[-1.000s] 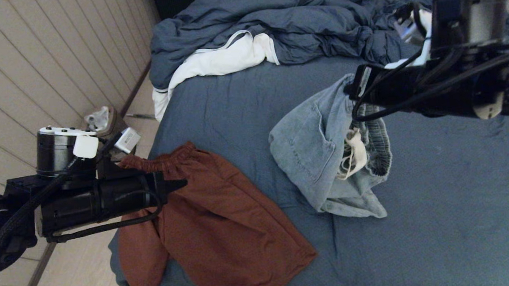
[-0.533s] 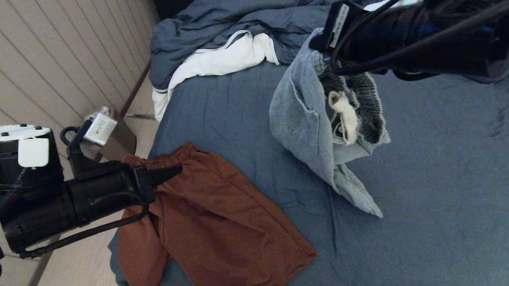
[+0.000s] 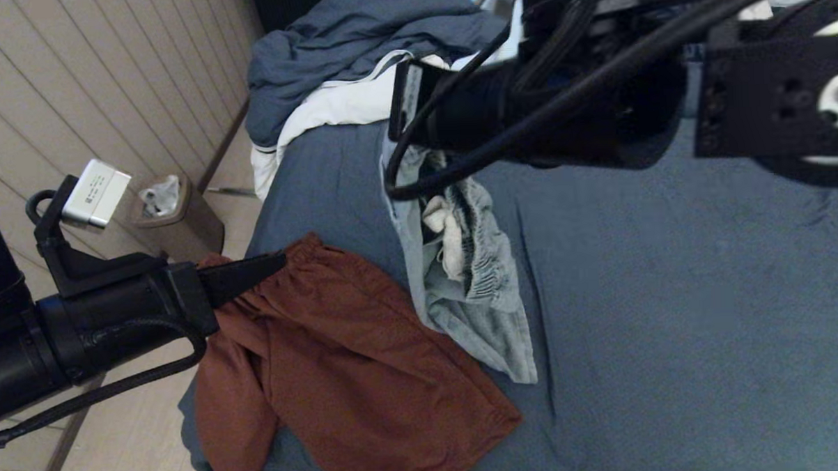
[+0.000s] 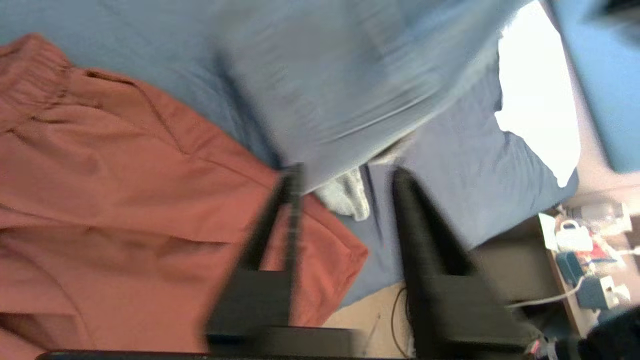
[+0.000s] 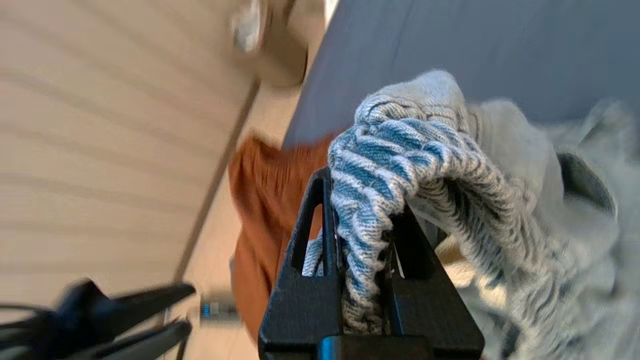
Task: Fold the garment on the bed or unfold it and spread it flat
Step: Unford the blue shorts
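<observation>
The right gripper [image 5: 362,250] was clamped on the ribbed waistband of the pale denim shorts [image 3: 462,283], holding them up so the legs hung to the bed [image 3: 672,289]. It had carried them from the middle of the sheet toward the left edge, where their hem now overlapped the rust shorts [image 3: 354,363]. The left gripper [image 4: 345,200], shut earlier, stood with its fingers apart, empty, over the rust waistband at the bed's left edge. Open sheet stretched to the right. A rumpled duvet [image 3: 356,42] lay at the far end; a bin [image 3: 171,220] stood on the floor beside a panelled wall [image 3: 73,101].
</observation>
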`<state>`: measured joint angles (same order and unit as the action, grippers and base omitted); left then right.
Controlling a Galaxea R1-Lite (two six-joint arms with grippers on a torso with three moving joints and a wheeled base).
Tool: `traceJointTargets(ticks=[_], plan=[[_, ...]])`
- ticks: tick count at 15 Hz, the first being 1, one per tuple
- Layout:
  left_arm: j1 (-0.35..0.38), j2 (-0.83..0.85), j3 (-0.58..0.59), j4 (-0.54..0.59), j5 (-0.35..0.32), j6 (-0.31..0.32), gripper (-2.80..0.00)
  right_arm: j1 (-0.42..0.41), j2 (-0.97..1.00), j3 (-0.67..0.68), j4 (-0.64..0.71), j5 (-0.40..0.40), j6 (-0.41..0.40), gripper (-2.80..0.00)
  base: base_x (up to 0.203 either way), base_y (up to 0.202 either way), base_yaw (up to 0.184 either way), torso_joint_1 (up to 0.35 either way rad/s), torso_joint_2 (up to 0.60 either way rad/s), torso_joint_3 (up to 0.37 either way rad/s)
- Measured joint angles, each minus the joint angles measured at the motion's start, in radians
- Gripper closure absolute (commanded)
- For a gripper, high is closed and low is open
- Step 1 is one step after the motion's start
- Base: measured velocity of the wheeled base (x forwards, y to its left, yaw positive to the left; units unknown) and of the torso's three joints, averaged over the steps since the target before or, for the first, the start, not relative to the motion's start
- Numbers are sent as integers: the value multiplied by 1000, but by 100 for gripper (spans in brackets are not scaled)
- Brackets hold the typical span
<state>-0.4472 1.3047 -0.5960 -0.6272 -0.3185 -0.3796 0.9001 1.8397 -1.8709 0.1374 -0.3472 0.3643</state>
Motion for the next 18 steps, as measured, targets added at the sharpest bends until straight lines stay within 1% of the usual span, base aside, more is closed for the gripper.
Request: traceJointTargets(ticks=[2, 5, 7, 9, 11, 12, 14, 15, 18], plan=[[-27, -8, 16, -4, 8, 8, -280, 48, 60, 5, 0, -1, 17, 0, 0, 0, 0, 0, 0, 0], [-78, -11, 64, -32, 7, 79, -280, 114, 133, -4, -2, -1, 22, 0, 0, 0, 0, 0, 0, 0], [-118, 3, 99, -87, 18, 125, -280, 139, 161, -8, -2, -1, 22, 0, 0, 0, 0, 0, 0, 0], [-140, 38, 107, -127, 44, 150, -280, 145, 170, -13, -1, -1, 21, 0, 0, 0, 0, 0, 0, 0], [-151, 95, 107, -178, 56, 175, -280, 146, 171, -33, 1, -1, 20, 0, 0, 0, 0, 0, 0, 0], [-154, 125, 108, -215, 61, 194, -280, 147, 170, -43, 1, -1, 18, 0, 0, 0, 0, 0, 0, 0], [-169, 181, 100, -299, 95, 210, -280, 148, 166, -54, 3, -1, 16, 0, 0, 0, 0, 0, 0, 0], [-177, 205, 88, -313, 113, 212, -280, 148, 164, -63, 4, -1, 16, 0, 0, 0, 0, 0, 0, 0], [-188, 273, 28, -310, 145, 212, -280, 149, 150, -74, 36, 0, 16, 0, 0, 0, 0, 0, 0, 0]])
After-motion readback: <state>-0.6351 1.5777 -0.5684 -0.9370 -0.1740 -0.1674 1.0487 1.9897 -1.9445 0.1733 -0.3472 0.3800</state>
